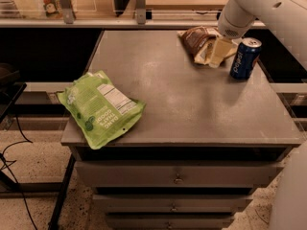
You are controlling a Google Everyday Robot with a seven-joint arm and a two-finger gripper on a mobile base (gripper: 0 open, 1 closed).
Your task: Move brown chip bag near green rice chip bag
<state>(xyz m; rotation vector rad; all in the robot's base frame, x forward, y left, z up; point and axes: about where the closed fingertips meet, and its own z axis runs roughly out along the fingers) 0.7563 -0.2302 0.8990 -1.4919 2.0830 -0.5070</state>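
Arm segments, white and rounded, enter from the upper right corner and slope down and leftward over the far right part of the grey flat-topped drawer cabinet (182,104). The thick white wrist ends low above the tabletop, and below it the pale cream gripper (218,54) angles down toward the surface. It sits at the right edge of the wrinkly brown chip bag with dark printed front and cream sides (196,40). It touches or overlaps that bag's pale side, but how wide it stands, and whether it has hold of the bag, I cannot tell from this view.

The brown chip bag lies at the far right of the tabletop, near the back edge. Just to the right of the gripper stands an upright blue metal soda can with white lettering (245,57), close to the gripper and apart from the bag.

The flat bright lime-green rice chip bag with a white nutrition label (100,107) lies at the near left corner of the tabletop, label side up, its lower corner hanging slightly over the front edge. It is well apart from the brown bag, diagonally across the tabletop.

Below the top, the cabinet's grey drawer fronts with small round knobs (178,178) face the camera. Dark thin cables (14,145) trail over the speckled floor at left.
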